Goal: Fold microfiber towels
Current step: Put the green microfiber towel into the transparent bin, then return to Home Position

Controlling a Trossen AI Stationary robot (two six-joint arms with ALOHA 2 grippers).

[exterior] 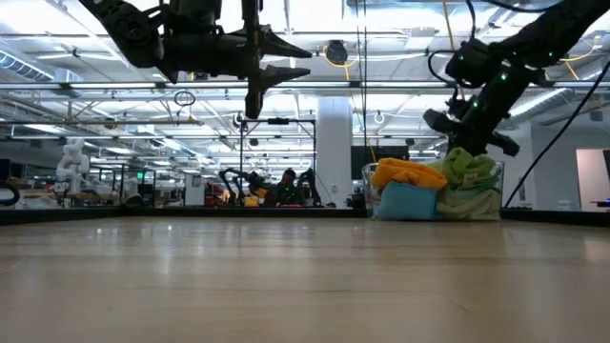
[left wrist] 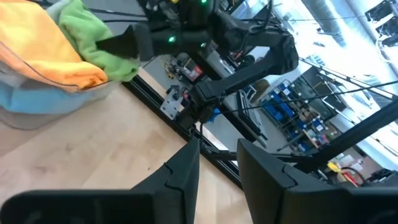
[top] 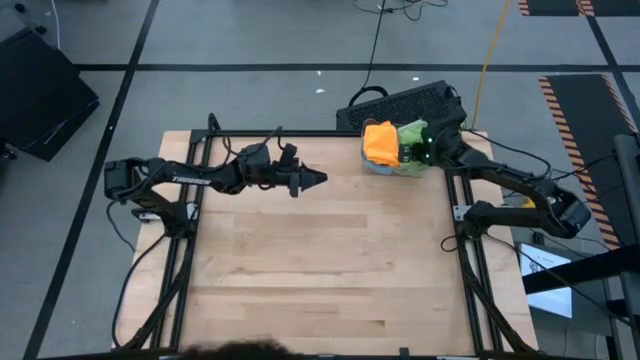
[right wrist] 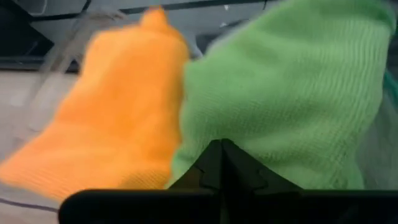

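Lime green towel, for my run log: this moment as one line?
right end effector shut on lime green towel | bin | left end effector aloft, idle

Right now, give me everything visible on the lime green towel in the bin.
The lime green towel is a soft, knit-textured microfiber cloth, crumpled, not folded. It sits heaped at the top of the clear bin at the table's far right edge, beside the orange towel and touching it, with a blue towel lower in the bin. The right gripper is shut, its fingers pressed against the green cloth. Whether they pinch it is unclear. No tag shows.
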